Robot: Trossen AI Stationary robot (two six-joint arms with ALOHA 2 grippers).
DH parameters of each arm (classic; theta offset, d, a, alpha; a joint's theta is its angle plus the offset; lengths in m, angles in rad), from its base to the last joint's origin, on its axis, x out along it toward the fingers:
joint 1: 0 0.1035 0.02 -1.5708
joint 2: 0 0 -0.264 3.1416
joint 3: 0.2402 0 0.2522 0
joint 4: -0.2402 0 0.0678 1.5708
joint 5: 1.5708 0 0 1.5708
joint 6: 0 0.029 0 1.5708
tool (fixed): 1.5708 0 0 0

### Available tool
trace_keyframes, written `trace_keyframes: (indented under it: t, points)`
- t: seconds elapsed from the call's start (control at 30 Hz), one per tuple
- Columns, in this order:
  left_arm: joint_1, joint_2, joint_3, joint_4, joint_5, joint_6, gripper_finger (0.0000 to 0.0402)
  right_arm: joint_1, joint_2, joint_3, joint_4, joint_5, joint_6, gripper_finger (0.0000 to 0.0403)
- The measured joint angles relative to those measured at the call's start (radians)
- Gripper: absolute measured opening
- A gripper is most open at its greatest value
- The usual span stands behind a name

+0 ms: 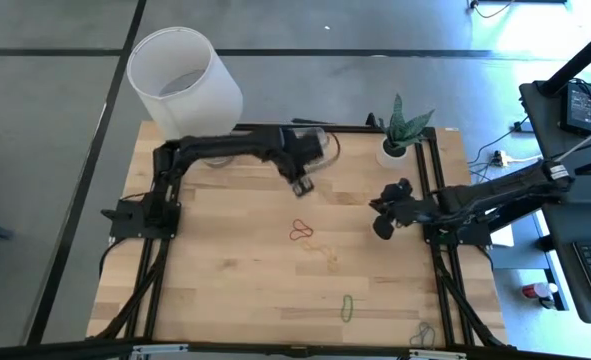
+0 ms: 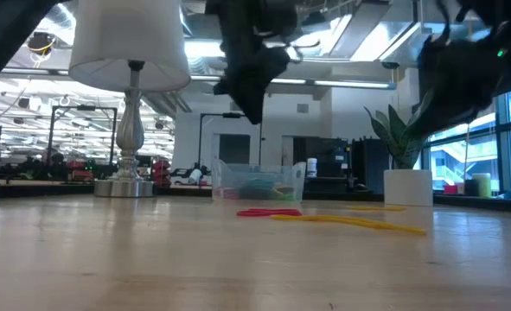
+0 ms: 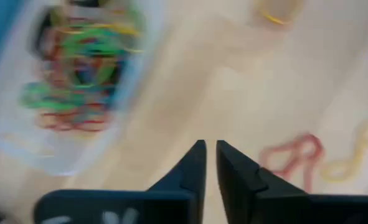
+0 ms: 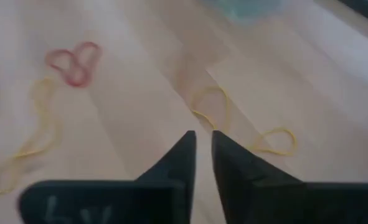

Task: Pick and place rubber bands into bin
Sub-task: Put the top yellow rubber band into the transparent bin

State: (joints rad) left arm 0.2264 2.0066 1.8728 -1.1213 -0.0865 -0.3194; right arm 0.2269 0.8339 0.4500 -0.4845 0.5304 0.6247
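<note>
Your left fingers [image 3: 210, 163] sit nearly closed and empty beside the bin [image 1: 313, 140] at the worktop's far edge; the red band [image 1: 300, 233] lies mid-worktop, your right fingers [image 4: 202, 152] also narrow, empty.

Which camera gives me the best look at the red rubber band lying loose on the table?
Right wrist view: the red rubber band lies unobstructed as a heart-like loop. High view shows it small; low view edge-on; left wrist view blurred.

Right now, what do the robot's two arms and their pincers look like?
Both arms are dark, almost black, and jointed. The left pincer and the right pincer each have two dark wedge-shaped fingers tapering to narrow tips on a dark block. Faint white marks show on both blocks.
</note>
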Motion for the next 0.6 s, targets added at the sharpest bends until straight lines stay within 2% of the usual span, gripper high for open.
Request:
trace_keyframes:
  t: [0.1, 0.27, 0.47, 0.6]
  points:
    - [-0.089, 0.000, -0.038, 0.019, 0.000, -0.024, 0.0007, -0.035, 0.096, 0.000, 0.007, -0.009, 0.058, 0.0093]
    - [-0.229, 0.001, -0.117, 0.081, 0.004, -0.070, 0.0002, -0.089, 0.257, 0.000, 0.070, -0.021, 0.049, 0.0139]
    - [-0.365, -0.001, -0.230, 0.214, 0.004, -0.177, 0.0002, -0.161, 0.404, -0.051, 0.390, -0.094, -0.035, 0.0149]
    - [-0.432, -0.002, -0.274, 0.239, -0.003, -0.266, 0.0002, -0.215, 0.481, -0.079, 0.503, -0.106, -0.073, 0.0149]
